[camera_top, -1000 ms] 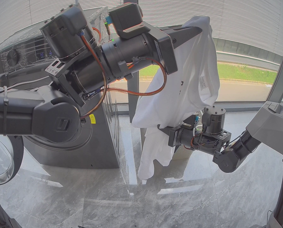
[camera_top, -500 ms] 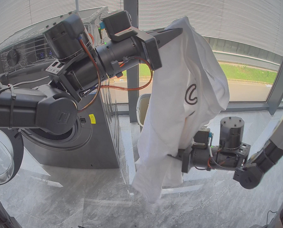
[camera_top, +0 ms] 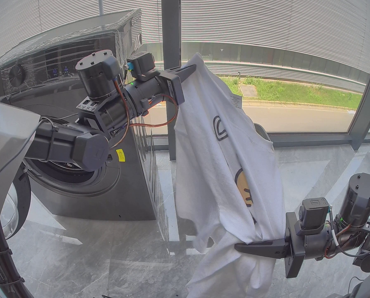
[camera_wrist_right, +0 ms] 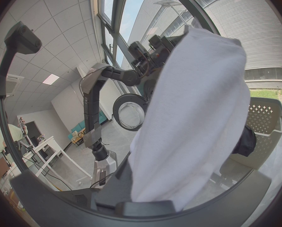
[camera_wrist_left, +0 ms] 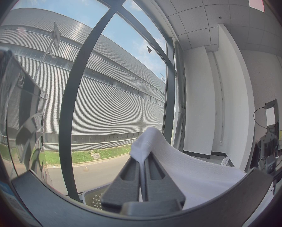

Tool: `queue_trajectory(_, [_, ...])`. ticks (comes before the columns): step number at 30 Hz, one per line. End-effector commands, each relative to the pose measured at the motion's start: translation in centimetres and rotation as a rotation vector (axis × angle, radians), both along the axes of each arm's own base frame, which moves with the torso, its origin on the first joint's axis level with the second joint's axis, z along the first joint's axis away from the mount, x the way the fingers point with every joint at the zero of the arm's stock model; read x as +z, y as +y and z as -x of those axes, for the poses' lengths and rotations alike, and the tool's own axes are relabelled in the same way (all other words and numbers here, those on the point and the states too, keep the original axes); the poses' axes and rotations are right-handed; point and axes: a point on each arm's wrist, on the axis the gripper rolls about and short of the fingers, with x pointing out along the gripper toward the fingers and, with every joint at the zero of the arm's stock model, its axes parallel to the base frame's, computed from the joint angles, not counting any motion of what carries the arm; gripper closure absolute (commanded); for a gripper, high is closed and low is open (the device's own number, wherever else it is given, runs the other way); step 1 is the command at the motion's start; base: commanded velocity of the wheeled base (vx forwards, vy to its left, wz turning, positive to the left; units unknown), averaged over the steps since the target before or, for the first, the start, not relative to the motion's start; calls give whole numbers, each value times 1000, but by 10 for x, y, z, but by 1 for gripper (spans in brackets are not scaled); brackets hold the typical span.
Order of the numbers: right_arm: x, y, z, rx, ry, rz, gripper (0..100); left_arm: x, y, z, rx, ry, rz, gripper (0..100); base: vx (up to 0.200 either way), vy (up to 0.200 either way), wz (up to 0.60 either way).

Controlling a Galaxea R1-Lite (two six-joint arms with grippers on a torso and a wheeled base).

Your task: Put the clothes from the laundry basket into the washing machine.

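Between your two hands, off the floor point(camera_top: 110, 261) and to the right of the washing machine point(camera_top: 127, 187), the white T-shirt point(camera_top: 218, 166) hangs stretched on a slant. Your left hand point(camera_top: 190, 67) holds its top edge up high near the machine's upper corner. In the left wrist view its fingers point(camera_wrist_left: 159, 180) are closed tight on a fold of the cloth. Your right hand point(camera_top: 239, 247) is lower and farther right, clamped on a bunched part near the hem, and the loose end droops below it. Behind the shirt stands the laundry basket point(camera_top: 262, 130), with only a bit of its rim clear of the cloth. On your left the machine's round door point(camera_top: 11, 212) is swung open toward you. A large window point(camera_top: 276, 42) runs behind everything.
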Motion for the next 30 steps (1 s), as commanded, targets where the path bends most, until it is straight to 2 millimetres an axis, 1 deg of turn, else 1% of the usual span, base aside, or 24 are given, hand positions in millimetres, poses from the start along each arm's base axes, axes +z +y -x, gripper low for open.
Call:
queue_trajectory(1, [9,-4,7,8,-33,-27,100,-10,-11,0,-31,33,-4,100,0,0,0])
queue_trajectory(2, [9,-4,7,8,-33,-27,100,-11,-16,3,-50,40,-3,100,0,0,0])
queue_trajectory(3, [9,-4,7,8,-34,-28,100,-11,-19,6,-63,43,-1,0,0,0,0])
queue_trajectory(5, [9,-4,6,6,-36,-29,100,-15,-24,11,-101,64,-5,0,0,0,0])
queue_trajectory(6, [9,-4,6,6,-36,-29,100,-22,-23,13,-110,81,-20,0,0,0,0])
queue_trajectory(8, [9,-4,6,6,-34,-29,100,-39,-15,13,-123,110,-61,0,0,0,0])
queue_trajectory(9, [9,-5,6,2,-34,-28,100,-54,0,10,-111,117,-94,0,0,0,0])
queue_trajectory(11, [9,-6,6,0,-32,-27,100,-70,19,7,-94,96,-139,0,0,0,0])
queue_trajectory(12, [8,-6,6,-2,-31,-26,100,-81,32,6,-87,86,-170,0,0,0,0])
queue_trajectory(15, [9,-6,6,-2,-33,-28,100,-106,67,6,-67,98,-243,0,0,0,0])
queue_trajectory(17, [9,-5,5,-3,-34,-29,100,-115,83,9,-57,95,-270,0,0,0,0])
queue_trajectory(18, [10,-5,4,-3,-35,-30,100,-112,87,12,-68,75,-271,0,0,0,0])
queue_trajectory(21, [11,-4,4,-3,-39,-35,100,-98,89,29,-198,-30,-270,0,0,0,0])
queue_trajectory(23, [12,-4,4,-2,-38,-38,100,-89,84,45,-286,-84,-271,0,0,0,0])
queue_trajectory(24, [12,-4,4,-3,-38,-39,100,-85,78,62,-359,-103,-274,0,0,0,0])
queue_trajectory(25, [12,-4,4,-3,-38,-39,100,-85,77,67,-380,-105,-276,0,0,0,0])
queue_trajectory(26, [14,-4,3,6,-41,-45,100,-87,75,88,-451,-89,-283,0,0,0,0])
queue_trajectory(30, [26,1,-2,31,-71,-85,100,-107,71,124,-563,0,-299,0,0,0,0])
